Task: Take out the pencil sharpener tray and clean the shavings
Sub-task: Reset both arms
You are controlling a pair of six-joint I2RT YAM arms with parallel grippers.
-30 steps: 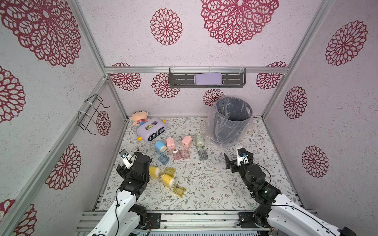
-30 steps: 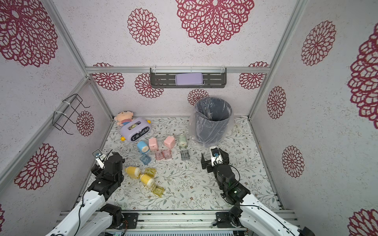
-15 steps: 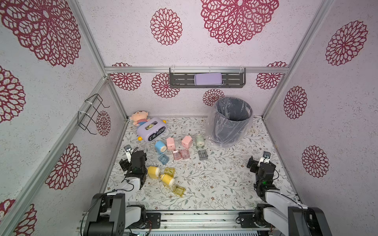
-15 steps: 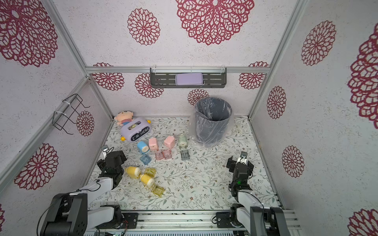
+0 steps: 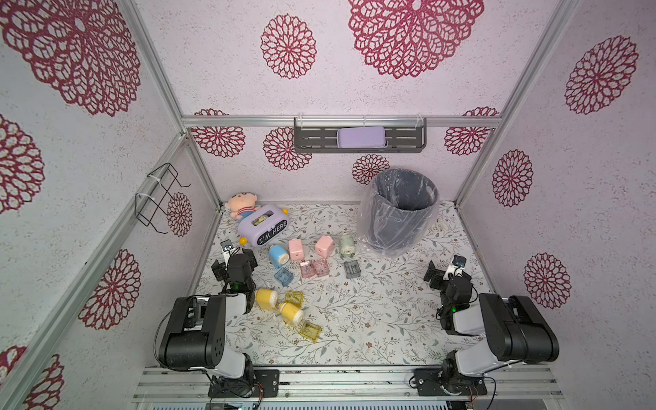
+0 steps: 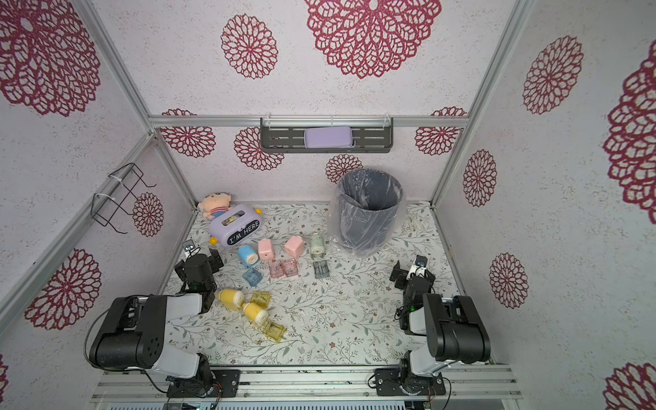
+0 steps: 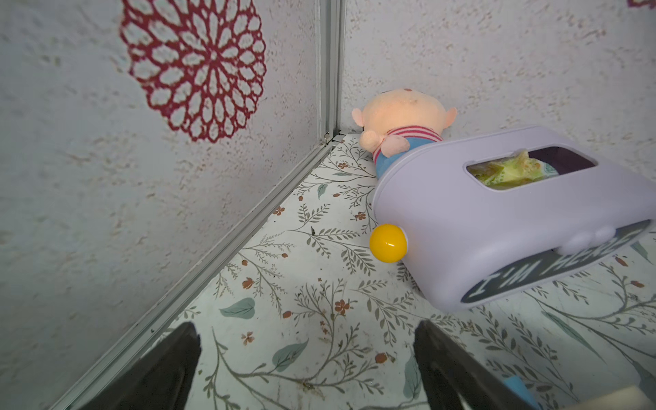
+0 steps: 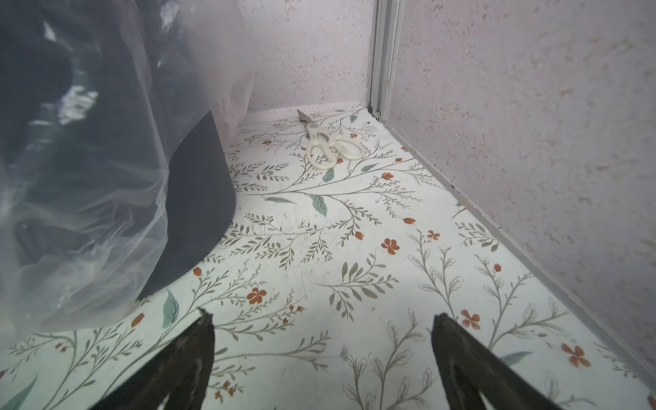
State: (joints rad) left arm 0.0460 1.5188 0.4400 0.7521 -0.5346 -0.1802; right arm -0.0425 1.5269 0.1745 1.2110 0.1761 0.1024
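Both arms (image 5: 193, 330) hover over the bench (image 5: 390, 319) near the side walls, parking, I reckon. Left fingers (image 7: 170, 365) and right fingers (image 8: 184, 362) gape wide, empty. Trays (image 5: 307, 268) lie out beside their sharpeners (image 5: 295, 249) mid-bench, short of the bin (image 5: 390, 227); emptied or not, I can't tell.

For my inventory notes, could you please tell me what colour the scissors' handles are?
Cream white; the scissors show best in the right wrist view.

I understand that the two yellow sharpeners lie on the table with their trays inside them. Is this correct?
Not fully. The two yellow sharpeners do lie on the table, but their trays are out. Both top views show each yellow tray lying on the table beside its sharpener.
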